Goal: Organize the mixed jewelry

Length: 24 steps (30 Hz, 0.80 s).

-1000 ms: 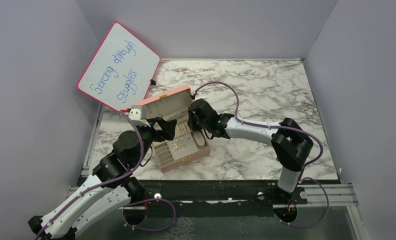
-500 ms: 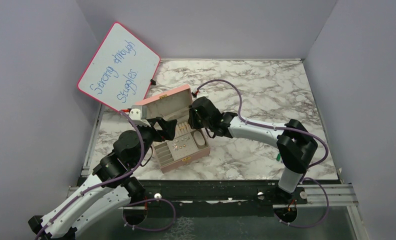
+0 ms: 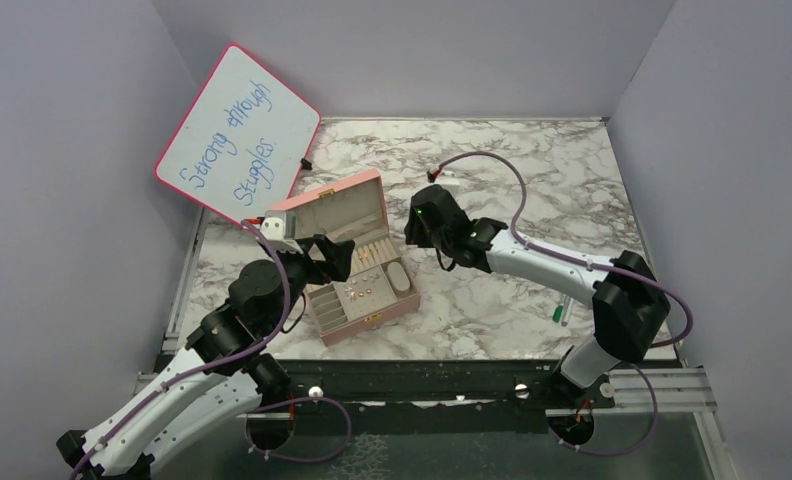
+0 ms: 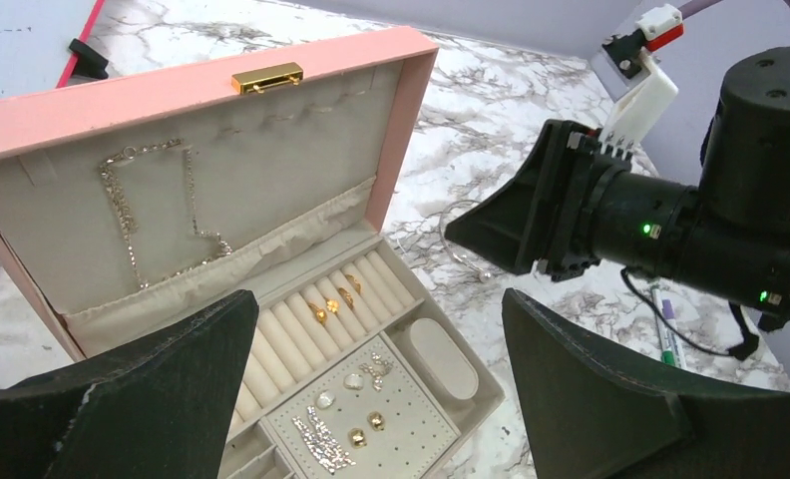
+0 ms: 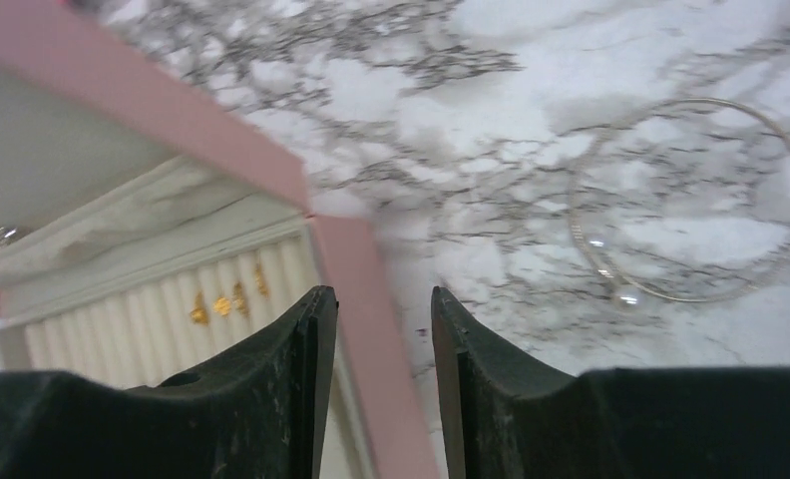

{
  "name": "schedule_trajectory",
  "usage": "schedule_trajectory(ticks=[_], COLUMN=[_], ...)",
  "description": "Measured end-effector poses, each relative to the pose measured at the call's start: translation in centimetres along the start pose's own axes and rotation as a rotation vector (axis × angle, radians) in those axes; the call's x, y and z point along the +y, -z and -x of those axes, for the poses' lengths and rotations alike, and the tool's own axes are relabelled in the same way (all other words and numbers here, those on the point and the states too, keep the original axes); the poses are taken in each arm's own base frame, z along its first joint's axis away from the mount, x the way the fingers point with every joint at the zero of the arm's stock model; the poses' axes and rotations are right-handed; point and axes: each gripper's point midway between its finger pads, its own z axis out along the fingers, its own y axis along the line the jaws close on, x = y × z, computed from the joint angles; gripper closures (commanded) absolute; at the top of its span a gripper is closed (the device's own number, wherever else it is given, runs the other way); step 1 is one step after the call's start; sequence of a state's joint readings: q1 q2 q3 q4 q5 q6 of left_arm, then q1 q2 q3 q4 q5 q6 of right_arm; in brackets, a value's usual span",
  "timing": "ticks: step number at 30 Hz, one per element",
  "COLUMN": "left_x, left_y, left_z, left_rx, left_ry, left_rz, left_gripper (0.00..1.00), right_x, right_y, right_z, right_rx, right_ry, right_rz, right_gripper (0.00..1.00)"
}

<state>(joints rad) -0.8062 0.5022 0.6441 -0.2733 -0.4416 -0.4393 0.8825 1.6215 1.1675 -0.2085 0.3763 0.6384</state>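
The right claw [image 5: 379, 296] hangs with its two dark fingers a little apart, holding nothing. Through the gap shows the side wall of the pink box [image 5: 172, 122]. Inside the box, four gold rings [image 5: 221, 304] sit in the cream ring rolls. To the right, a thin bangle [image 5: 625, 295] with two pearl-like beads lies on the marbled surface [image 5: 531, 60], apart from the box.
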Motion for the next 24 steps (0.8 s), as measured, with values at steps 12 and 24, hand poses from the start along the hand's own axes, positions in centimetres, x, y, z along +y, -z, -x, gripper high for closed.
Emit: schedule_trajectory(ticks=[12,24], left_x=[-0.7,-1.3], left_y=[-0.1,-0.4], left_z=[-1.1,-2.8], left_rx=[0.047,0.121], left_ry=[0.020,0.043], left_rz=[-0.031,-0.050], left_gripper=[0.07,0.06], right_x=[-15.8,-14.9], right_y=[-0.5,-3.1], right_z=[-2.6,-5.8], right_rx=[0.107,0.301], right_ry=[-0.211,0.143], right_rz=[-0.375,-0.226], right_gripper=[0.51,0.55])
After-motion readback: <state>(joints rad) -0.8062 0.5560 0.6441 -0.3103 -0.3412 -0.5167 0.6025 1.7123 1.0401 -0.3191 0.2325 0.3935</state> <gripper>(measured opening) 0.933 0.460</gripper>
